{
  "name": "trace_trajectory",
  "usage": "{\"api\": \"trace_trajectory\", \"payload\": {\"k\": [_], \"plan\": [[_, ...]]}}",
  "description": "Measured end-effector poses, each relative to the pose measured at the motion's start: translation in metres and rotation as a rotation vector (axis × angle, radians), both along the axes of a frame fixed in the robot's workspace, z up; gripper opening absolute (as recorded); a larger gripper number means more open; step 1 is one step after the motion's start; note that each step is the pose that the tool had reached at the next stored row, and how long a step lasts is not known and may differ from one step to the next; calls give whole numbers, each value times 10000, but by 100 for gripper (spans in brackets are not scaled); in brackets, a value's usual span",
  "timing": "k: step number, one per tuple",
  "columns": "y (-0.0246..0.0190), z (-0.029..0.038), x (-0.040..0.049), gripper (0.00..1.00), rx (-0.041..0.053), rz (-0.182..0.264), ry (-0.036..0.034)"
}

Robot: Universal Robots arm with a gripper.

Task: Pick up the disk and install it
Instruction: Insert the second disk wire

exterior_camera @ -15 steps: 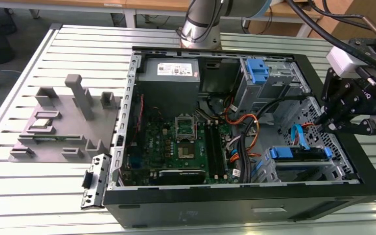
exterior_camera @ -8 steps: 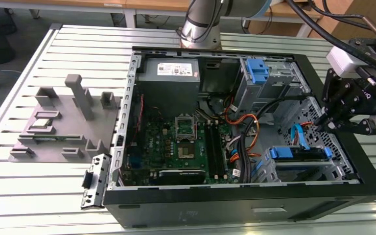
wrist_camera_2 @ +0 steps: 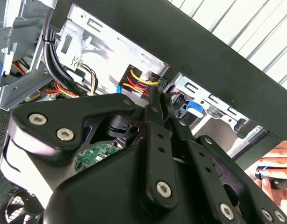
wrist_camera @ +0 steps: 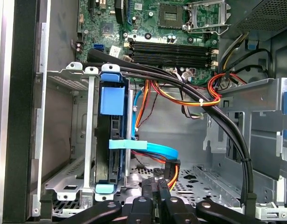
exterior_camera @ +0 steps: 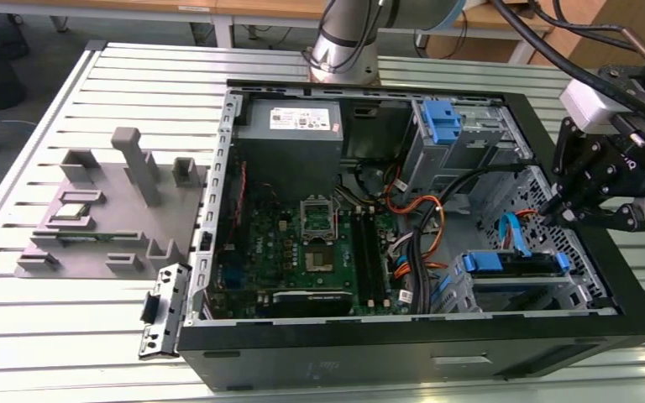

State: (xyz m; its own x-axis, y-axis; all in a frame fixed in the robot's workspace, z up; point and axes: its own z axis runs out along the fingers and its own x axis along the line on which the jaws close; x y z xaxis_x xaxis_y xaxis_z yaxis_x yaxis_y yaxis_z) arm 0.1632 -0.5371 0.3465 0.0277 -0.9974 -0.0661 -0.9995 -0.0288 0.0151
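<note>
The disk [exterior_camera: 509, 263] sits in the lower drive cage at the case's near corner on the exterior view's right, blue rails on its edges. In the first wrist view the disk [wrist_camera: 111, 140] stands edge-on between the cage's metal walls, a blue tab on its end and a light-blue flat cable crossing it. My gripper [exterior_camera: 560, 217] hangs just above the case's wall on the exterior view's right, a short way behind the cage. Its black fingers [wrist_camera: 148, 189] lie close together, shut on nothing. In the second wrist view the gripper [wrist_camera_2: 160, 95] points at a bundle of red and yellow wires.
The open black computer case [exterior_camera: 412, 357] lies on a slatted metal table. Inside it are a green motherboard [exterior_camera: 312, 243], a grey power supply [exterior_camera: 295, 119], a blue latch [exterior_camera: 440, 119] and thick black cables [wrist_camera: 227, 121]. A grey fixture [exterior_camera: 110, 210] stands to the exterior view's left. A hand [wrist_camera_2: 280, 161] is near the case.
</note>
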Motion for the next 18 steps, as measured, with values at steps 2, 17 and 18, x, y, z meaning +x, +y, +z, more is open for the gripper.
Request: {"api": "trace_trajectory", "payload": {"k": [2, 17, 18], "plan": [[-1, 0, -8, 16, 1, 1, -4], [-153, -3, -175, 16, -23, 0, -124], [-171, -4, -177, 16, -23, 0, -127]]}}
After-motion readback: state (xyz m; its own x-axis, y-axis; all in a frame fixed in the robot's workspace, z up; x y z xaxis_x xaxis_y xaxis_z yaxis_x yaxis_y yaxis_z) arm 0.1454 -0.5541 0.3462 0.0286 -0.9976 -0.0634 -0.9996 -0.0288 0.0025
